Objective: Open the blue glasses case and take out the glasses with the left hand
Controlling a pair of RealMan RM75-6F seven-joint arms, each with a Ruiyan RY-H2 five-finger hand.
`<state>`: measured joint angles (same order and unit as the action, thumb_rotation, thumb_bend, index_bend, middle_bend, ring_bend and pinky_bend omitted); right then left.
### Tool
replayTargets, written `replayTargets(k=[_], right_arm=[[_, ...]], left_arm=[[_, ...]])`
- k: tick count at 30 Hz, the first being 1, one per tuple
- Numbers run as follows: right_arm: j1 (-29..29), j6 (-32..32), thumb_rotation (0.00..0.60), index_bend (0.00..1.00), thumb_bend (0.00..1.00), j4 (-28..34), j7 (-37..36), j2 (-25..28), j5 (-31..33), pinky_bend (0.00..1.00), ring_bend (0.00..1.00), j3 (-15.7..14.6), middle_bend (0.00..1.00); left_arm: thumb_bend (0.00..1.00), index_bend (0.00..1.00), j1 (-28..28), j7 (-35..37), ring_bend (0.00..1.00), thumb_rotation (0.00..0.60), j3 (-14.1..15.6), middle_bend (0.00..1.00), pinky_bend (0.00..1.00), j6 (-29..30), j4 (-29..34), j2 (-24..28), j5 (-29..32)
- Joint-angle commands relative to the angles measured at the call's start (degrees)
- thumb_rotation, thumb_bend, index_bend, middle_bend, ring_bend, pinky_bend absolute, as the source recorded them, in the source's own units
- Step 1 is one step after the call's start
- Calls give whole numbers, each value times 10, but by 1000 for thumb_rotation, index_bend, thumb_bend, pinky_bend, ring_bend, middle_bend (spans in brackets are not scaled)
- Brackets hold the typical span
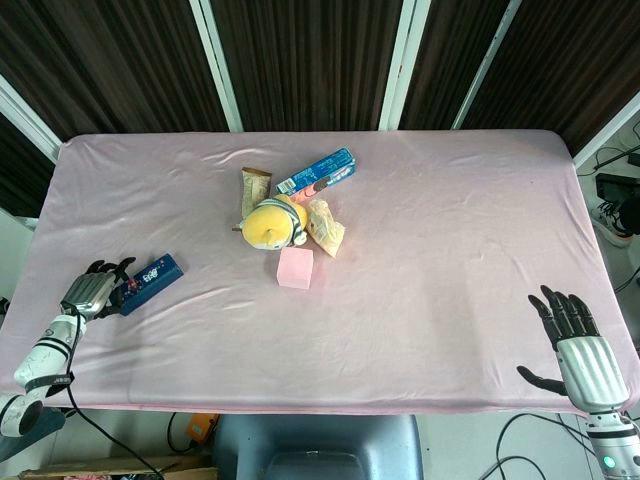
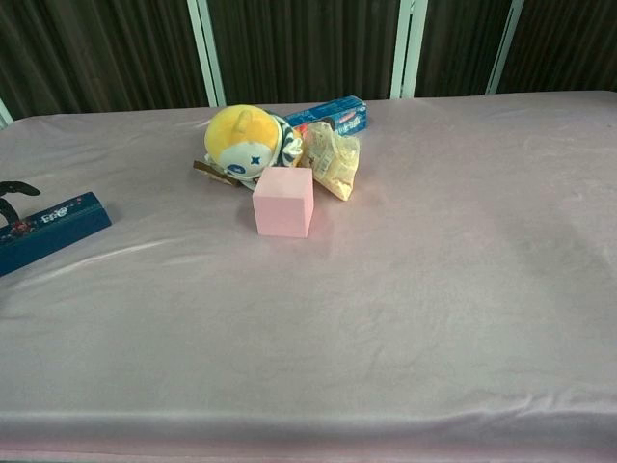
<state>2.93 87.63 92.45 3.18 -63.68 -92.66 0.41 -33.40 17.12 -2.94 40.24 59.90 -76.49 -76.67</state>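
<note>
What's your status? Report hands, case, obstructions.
Left hand gripping end of blue glasses case, case closed. Right hand open, idle at table edge. Nothing near the case.

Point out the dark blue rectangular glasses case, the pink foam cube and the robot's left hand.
dark blue rectangular glasses case [image 1: 152, 283], head view, on its printed top face.
pink foam cube [image 2: 283, 202], chest view, on its front face.
left hand [image 1: 90, 293], head view, on the back of the hand.
</note>
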Motion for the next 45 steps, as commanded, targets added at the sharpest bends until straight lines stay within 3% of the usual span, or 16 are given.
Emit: replayTargets(k=[1,7,16,21,27,35,45], right_arm=[[-1,2,600,0,193,0,-2,1,-1,18,0,0,0],[-3,6,600,0,193,0,-8,4,-3,18,0,-1,0],[-5,9,600,0,193,0,-11,6,-6,18,0,-2,0],[-8,15,600,0,193,1,-13,7,-11,18,0,-3,0],[-10,16,600,0,193,0,-16,9,-11,18,0,-4,0],[-12,20,600,0,192,2,-23,13,-12,18,0,-3,0],[-15,25,600,0,192,1,-34,18,-13,18,0,-3,0]], left_arm=[[790,0,13,9,125,600,13,321,48,23,40,17,-20],[787,0,31,2,129,600,31,320,54,65,86,29,-49],[780,0,59,-73,144,600,46,309,79,103,177,58,-39],[768,0,66,-81,135,600,52,266,82,108,204,55,-41],[760,0,81,-88,139,600,57,270,90,164,232,46,-76],[722,0,82,-105,139,600,48,265,91,195,239,14,-94],[717,0,61,-138,103,600,13,229,82,195,206,-38,-70]])
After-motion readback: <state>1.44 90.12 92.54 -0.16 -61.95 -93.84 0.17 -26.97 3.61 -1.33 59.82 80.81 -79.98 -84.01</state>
